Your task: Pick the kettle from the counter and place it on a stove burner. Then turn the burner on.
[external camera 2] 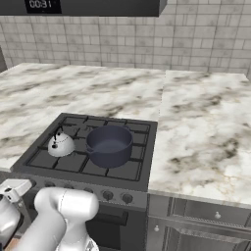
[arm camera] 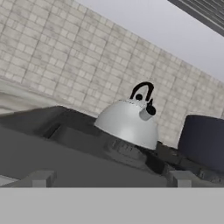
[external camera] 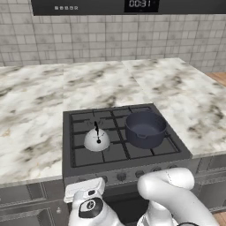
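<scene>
While the kettle (external camera: 97, 140) stands upright on the front left stove burner (external camera: 90, 148) of the dark cooktop (external camera: 70, 164), the blue-grey pot (external camera: 145, 128) sits just beside it on the grates, on its right side. Both are apart from each other. The marble surface (external camera: 31, 114) goes around the cooktop on the left, right and behind. The end effector (arm camera: 109, 180) is low in front of the stove, near the row of knobs (external camera: 137, 174), and looks at the kettle from below. Its two fingertips (arm camera: 41, 178) stand well apart, so it is open and holds nothing.
</scene>
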### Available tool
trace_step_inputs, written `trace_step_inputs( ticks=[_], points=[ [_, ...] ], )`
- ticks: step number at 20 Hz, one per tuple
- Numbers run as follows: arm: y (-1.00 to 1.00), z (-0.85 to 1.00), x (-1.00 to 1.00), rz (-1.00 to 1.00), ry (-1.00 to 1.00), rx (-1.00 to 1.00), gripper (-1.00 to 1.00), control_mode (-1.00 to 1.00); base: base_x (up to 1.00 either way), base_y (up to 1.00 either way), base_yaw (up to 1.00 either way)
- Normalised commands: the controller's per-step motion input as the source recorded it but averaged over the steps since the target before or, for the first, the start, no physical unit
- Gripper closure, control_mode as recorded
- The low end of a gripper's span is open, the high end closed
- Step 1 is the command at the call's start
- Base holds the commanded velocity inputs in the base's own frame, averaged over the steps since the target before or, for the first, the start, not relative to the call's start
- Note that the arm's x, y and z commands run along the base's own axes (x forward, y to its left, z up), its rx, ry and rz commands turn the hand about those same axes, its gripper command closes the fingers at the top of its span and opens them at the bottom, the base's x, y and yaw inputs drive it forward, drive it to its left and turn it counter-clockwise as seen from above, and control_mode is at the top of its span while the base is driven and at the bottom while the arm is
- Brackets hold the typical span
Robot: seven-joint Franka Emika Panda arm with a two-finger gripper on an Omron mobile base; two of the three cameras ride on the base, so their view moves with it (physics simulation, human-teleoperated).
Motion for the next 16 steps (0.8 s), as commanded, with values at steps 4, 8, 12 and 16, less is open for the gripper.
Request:
trace_step_inputs(
  ticks=[4, 8, 12, 16],
  points=[
    [0.07, -0.55, -0.08, 0.01, -0.04, -0.01, -1.0, -1.0, 0.0, 0.0, 0.0],
    [0.04, -0.46, -0.02, 0.01, -0.03, 0.0, -1.0, -1.0, 0.0, 0.0, 0.0],
    [0.08, -0.47, 0.0, 0.0, -0.01, 0.0, -1.0, -1.0, 0.0, 0.0, 0.0],
    [0.15, -0.41, 0.0, 0.0, 0.0, 0.0, -1.0, -1.0, 0.0, 0.0, 0.0]
  ],
)
